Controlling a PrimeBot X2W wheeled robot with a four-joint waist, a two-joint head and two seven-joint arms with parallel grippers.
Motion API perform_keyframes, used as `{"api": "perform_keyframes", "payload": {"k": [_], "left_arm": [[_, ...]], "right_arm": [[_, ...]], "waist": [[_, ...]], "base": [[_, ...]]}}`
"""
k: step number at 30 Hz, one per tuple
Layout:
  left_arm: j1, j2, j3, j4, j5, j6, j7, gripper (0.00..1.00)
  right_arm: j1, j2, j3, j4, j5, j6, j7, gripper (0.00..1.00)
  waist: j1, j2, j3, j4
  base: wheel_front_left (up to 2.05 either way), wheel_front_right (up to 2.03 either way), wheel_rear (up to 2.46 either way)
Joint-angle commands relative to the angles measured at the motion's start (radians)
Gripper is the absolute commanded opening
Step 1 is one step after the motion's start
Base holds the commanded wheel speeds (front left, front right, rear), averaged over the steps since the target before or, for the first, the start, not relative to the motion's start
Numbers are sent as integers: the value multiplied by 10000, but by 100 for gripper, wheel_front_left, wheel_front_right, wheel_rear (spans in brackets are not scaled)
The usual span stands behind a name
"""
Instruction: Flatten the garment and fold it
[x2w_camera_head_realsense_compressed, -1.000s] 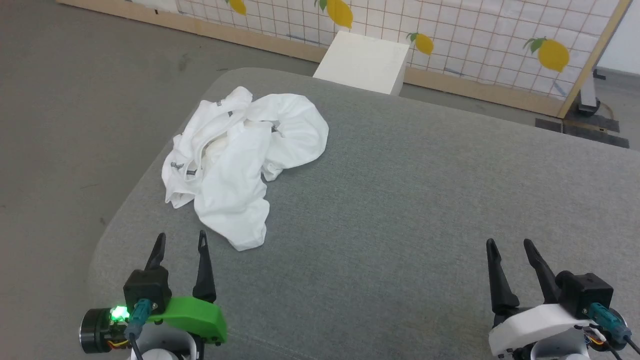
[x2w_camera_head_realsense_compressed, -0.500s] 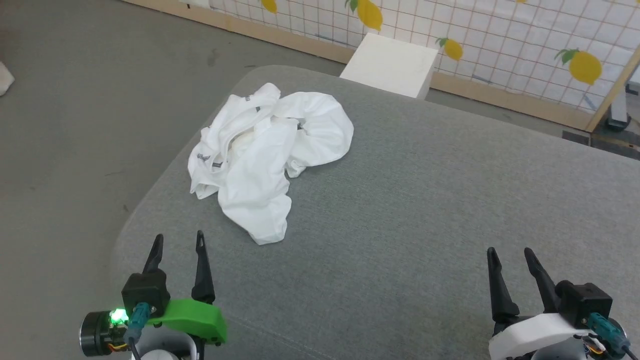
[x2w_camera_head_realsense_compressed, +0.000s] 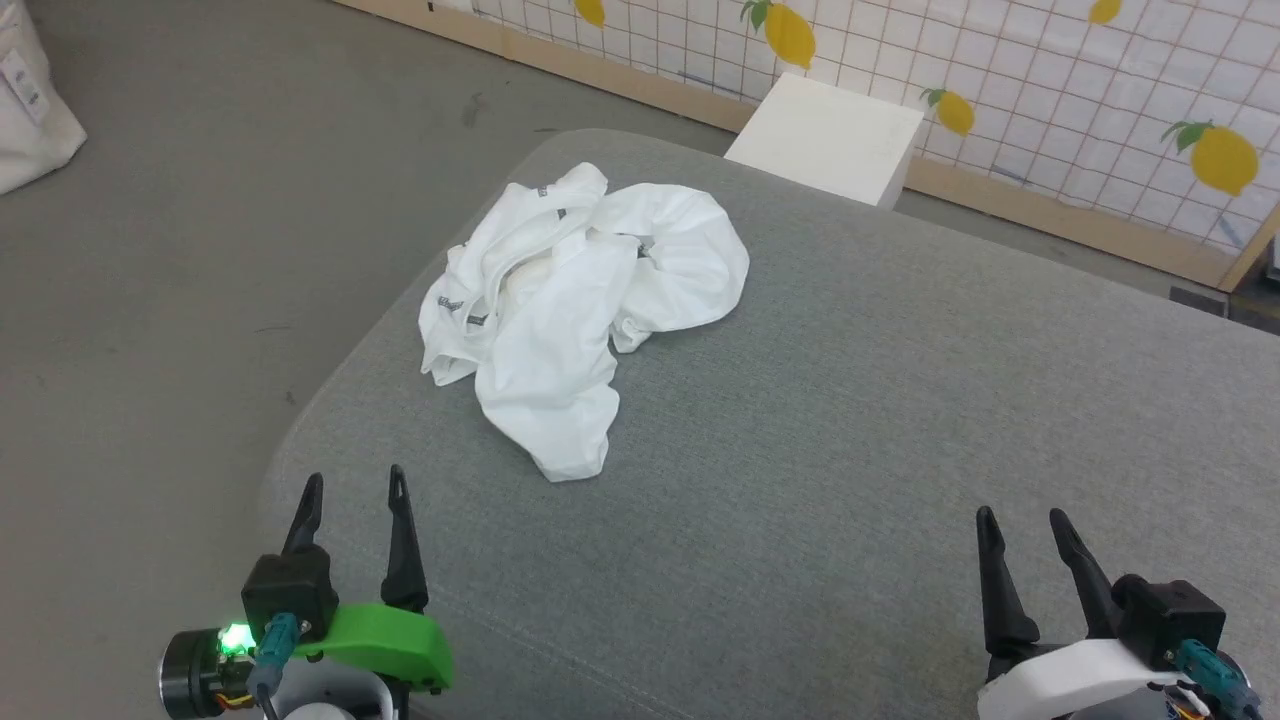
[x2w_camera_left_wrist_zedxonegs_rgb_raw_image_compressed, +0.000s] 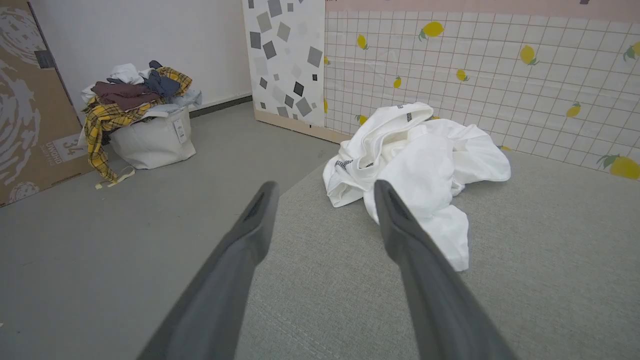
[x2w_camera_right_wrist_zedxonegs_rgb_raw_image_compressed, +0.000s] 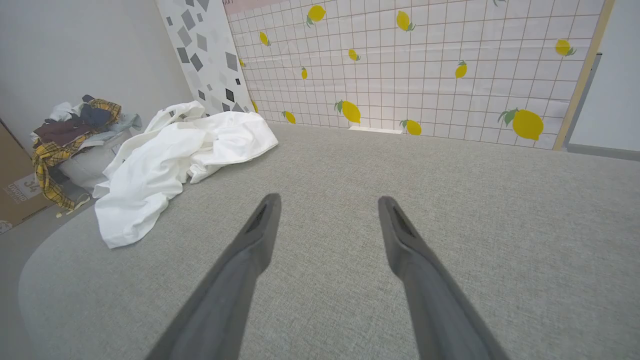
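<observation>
Grippers first: the left gripper sits at about 7 o'clock in the head view, its two long dark fingers spread apart with nothing between them. The right gripper sits at about 5 o'clock, fingers likewise parted and empty. Both hover over a broad grey cushioned surface and touch no cloth.

The garment, a white shirt of thin fabric, lies crumpled in a heap at about 11 o'clock from the middle of the head view, near the surface's rounded left corner. It is near the left gripper and well apart from the right one. One loose lobe of cloth trails toward the robot at the heap's 6 o'clock. Short bands of dark grey stitching show on folds at its 12 and 9 o'clock sides.

The shirt looks light, soft and limp. It should drape from any pinch and drag on the cushion's weave rather than slide, and a deep grasp may catch several layers at once. The near lobe seems the easiest first hold for the left gripper. The stitched bands probably mark shoulder seams, good spots for spreading, though the folds hide too much to be sure.

Beyond the heap, at 12 o'clock, stands a rigid white box before a lemon-patterned grid screen.
</observation>
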Motion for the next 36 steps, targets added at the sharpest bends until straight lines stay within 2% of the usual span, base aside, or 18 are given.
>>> {"api": "perform_keyframes", "payload": {"k": [1, 14, 19, 20, 24, 27, 31, 36], "left_arm": [[-86, -25, -6, 60, -7, 56, -109, 100], [-83, -26, -60, 206, -142, 113, -208, 100], [-241, -26, -56, 332, -522, -16, -208, 100], [-793, -26, -53, 640, -892, -304, -208, 100], [-2260, 43, -11, 1574, -1305, -857, -190, 100], [-3721, 190, 59, 2553, -1659, -1207, 202, 100], [-5822, 531, 115, 4070, -2129, -1565, 1272, 100], [-8040, 970, 276, 5842, -2775, -1738, 3327, 100]], "right_arm": [[177, 12, -28, 71, 124, 35, -134, 100], [153, 13, -50, 87, 118, 37, -223, 100], [88, 13, -41, 28, 70, 37, -170, 100], [20, 13, -46, -117, 12, 37, -81, 100], [-109, 13, -65, -401, -147, 37, 114, 100], [-267, 13, -84, -679, -321, 37, 318, 100], [-463, 13, -153, -1210, -609, 37, 668, 100], [-597, 13, -397, -1950, -912, 37, 1090, 100]], "waist": [[-1, 0, 12, 74], [-1, 0, 92, 188], [-1, 0, 170, 116], [-1, 0, 321, 46], [-1, 0, 689, -178], [-1, 0, 1095, -488], [-1, 0, 1845, -1059], [-1, 0, 2923, -1905]], "base": [[0, 0, 0], [0, 0, 0], [0, 0, 0], [0, 0, 0], [0, 0, 0], [0, 0, 0], [0, 0, 0], [0, 0, 0]]}}
